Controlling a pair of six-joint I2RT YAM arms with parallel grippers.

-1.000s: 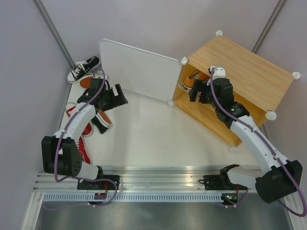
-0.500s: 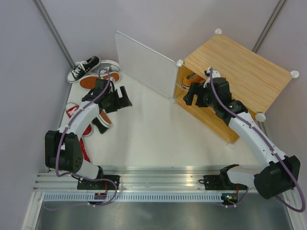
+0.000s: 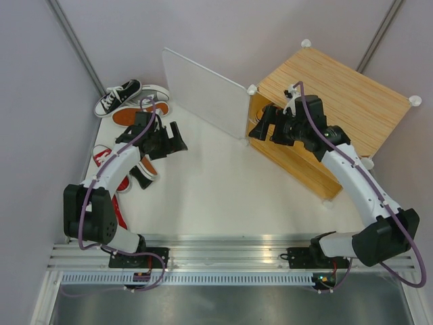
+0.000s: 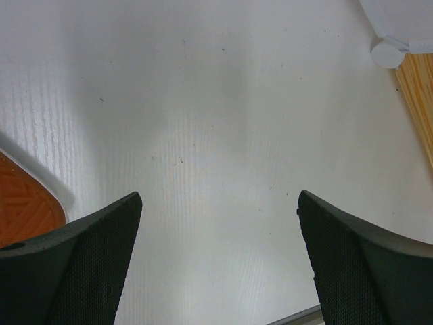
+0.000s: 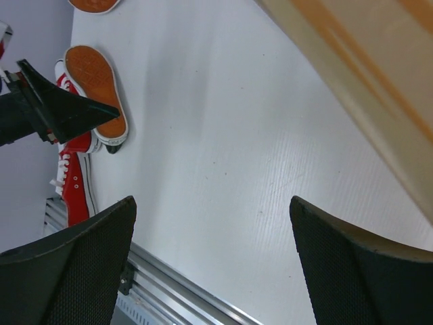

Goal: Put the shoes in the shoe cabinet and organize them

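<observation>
I see the shoe cabinet [image 3: 345, 101] with its door [image 3: 203, 91] open; my right arm [image 3: 352, 176] blocks the inside, so I can't tell the contents. My right gripper [image 3: 260, 124] is at its mouth, jaws wide, empty. My left gripper [image 3: 178, 138] is well left of it, same. The shoes [image 3: 132, 115] are heaped further left.

Probably a robotics lab: bare grey walls [image 3: 237, 27], aluminium mounting rail [image 3: 223, 252], white tabletop [image 3: 203, 193].

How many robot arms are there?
2. The left arm bends over the shoes on the left; the right arm reaches to the open front of the shoe cabinet. None seems hidden.
</observation>
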